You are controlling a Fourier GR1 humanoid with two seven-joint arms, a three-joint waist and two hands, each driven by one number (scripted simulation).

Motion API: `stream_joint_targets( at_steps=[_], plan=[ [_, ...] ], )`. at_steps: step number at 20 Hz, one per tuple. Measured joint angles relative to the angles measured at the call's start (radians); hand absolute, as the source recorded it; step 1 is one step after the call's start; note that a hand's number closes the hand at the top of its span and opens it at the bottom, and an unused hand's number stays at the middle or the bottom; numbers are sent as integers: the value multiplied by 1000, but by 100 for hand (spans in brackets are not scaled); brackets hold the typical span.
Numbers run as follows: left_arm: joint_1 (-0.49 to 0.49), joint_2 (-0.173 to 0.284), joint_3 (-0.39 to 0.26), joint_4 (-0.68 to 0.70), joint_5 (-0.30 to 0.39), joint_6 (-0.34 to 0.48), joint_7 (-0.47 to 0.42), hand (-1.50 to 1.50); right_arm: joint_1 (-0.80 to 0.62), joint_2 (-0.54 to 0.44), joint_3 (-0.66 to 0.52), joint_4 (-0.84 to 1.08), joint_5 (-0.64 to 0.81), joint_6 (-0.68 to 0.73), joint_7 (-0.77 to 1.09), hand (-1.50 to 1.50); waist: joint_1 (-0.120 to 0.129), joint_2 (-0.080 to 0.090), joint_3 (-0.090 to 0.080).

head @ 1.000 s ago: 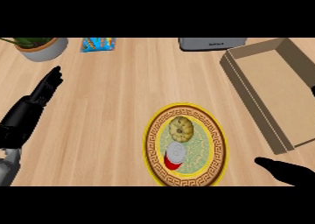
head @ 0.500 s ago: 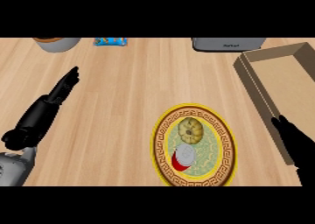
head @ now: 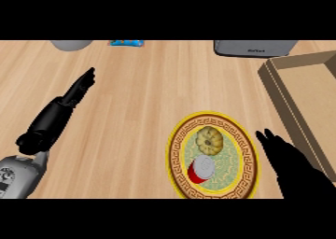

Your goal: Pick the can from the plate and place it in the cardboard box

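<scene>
A red can (head: 200, 169) with a silvery top stands upright on the yellow-rimmed patterned plate (head: 179, 140), just below a round yellow-green pumpkin (head: 211, 139). The open cardboard box (head: 284, 100) stands at the right edge of the counter. My right hand (head: 291, 165) is open, fingers straight, at the plate's right rim between the plate and the box, a short way from the can. My left hand (head: 59, 112) rests open at the left, fingers pointing up the counter, far from the plate.
A grey appliance (head: 254, 47) sits at the back right, a blue packet (head: 127, 43) and a grey pot (head: 72, 45) at the back left. Bare wooden counter lies between my left hand and the plate.
My right hand has come in from the right edge to the plate's right rim. The view has shifted, so the plate and box sit further right and lower. The can has not moved on the plate.
</scene>
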Motion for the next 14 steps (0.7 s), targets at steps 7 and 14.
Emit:
stream_joint_targets(
  at_steps=[7,14],
  plan=[
    [-10,-8,6,12,0,-4,6,0,-81,149,56,124,-8,40,45,-150,-5,-3,1],
    [0,-17,12,26,-7,1,3,0,-140,296,81,282,62,78,49,-150,-22,-9,3]
  ],
)
